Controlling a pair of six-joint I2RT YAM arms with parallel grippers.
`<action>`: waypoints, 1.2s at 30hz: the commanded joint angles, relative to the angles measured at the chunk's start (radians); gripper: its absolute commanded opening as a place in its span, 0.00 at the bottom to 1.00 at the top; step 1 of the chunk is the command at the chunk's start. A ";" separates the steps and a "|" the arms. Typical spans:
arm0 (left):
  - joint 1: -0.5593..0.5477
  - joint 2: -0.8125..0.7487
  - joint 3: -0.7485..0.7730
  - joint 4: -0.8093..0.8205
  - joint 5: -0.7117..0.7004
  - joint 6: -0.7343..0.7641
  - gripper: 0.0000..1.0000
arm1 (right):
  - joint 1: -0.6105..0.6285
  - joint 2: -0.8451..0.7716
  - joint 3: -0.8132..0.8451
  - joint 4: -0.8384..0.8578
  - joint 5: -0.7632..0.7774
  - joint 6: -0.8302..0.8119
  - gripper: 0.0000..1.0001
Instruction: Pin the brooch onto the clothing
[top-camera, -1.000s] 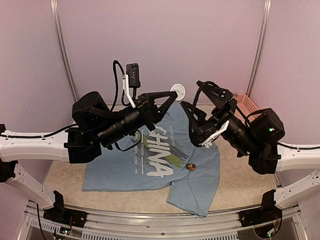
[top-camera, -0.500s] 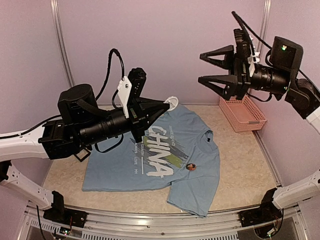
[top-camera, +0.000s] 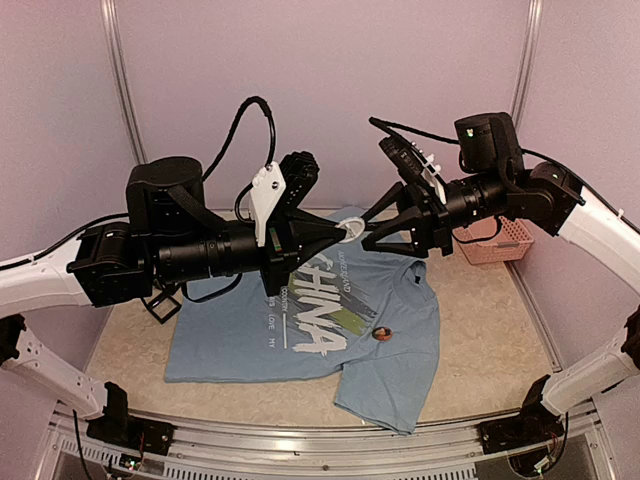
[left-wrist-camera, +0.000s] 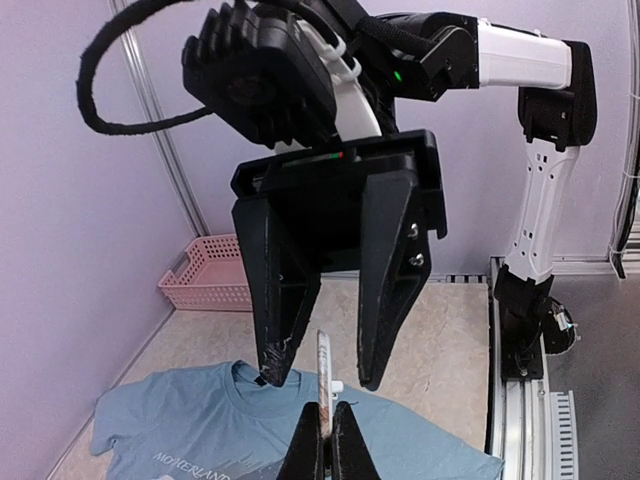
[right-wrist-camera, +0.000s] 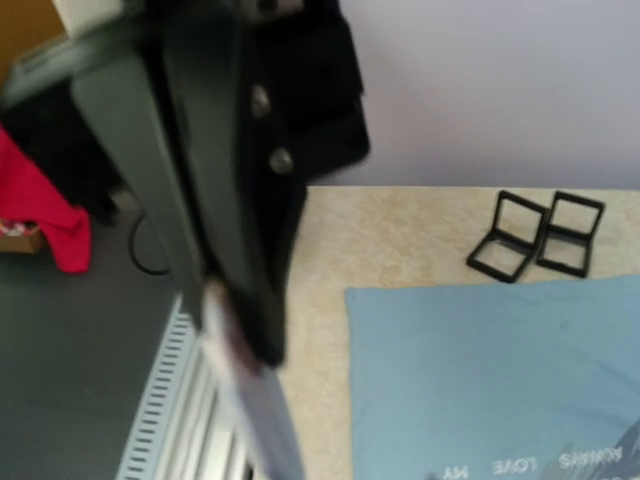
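we judge task mid-way: pinning not yet done. left gripper (left-wrist-camera: 325, 436) pressed together on thin white disc (left-wrist-camera: 323, 372), edge-on, likely brooch, held mid-air. right gripper (top-camera: 367, 234) spread, one finger each side of disc; contact can't tell. clothing (top-camera: 392, 380) flat on table (top-camera: 480, 340), 6 o'clock of both tools. small round badge (top-camera: 381, 333) lies on clothing, 4 o'clock of CHINA print (top-camera: 318, 310); fastened or loose, can't tell. left to do: bring disc down, pin.

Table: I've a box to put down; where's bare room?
Widest bare table: right of the shirt, in front of the pink basket. A narrow strip borders the shirt's left edge. Crowded above the collar: left claw, shut on a white disc, meets the open right claw.
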 joint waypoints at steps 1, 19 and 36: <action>-0.006 0.008 0.030 -0.054 0.013 0.014 0.00 | -0.004 -0.023 -0.005 0.005 -0.054 -0.001 0.42; -0.006 0.036 0.053 -0.048 0.051 0.005 0.00 | -0.003 -0.054 -0.093 0.177 -0.081 0.068 0.16; 0.132 -0.114 -0.286 0.523 -0.022 -0.316 0.56 | -0.003 -0.237 -0.493 0.997 -0.013 0.521 0.00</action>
